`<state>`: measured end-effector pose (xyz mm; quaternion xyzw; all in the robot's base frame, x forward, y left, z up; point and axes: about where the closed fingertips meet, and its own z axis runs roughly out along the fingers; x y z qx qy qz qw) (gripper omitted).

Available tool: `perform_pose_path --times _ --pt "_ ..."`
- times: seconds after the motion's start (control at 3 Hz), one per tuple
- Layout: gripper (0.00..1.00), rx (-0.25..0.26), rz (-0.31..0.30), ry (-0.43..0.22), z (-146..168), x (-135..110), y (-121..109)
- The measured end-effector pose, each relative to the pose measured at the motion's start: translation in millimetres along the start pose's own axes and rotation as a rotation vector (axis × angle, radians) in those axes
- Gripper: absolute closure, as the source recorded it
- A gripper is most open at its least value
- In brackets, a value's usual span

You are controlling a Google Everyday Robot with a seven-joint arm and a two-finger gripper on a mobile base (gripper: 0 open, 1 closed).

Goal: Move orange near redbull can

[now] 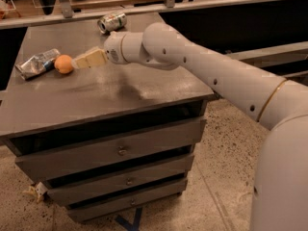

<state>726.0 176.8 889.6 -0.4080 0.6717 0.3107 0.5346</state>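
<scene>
The orange (63, 64) lies on the grey cabinet top (106, 93) near its left edge. It sits right against the right end of the crumpled silver-and-blue redbull can (37, 63), which lies on its side. My gripper (77, 62) is just right of the orange, low over the top, with its beige tip pointing at the fruit and close to it. I cannot tell whether it touches the orange. The white arm reaches in from the right.
A smooth silver can with green and red markings (111, 21) lies on its side at the back of the cabinet top. A railing (144, 6) runs behind the cabinet. Drawers (120, 150) face the speckled floor below.
</scene>
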Motion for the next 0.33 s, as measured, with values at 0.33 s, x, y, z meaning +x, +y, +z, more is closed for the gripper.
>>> perform_pose_path --times 0.33 --pt "0.0 0.0 0.0 0.0 0.1 0.0 0.1"
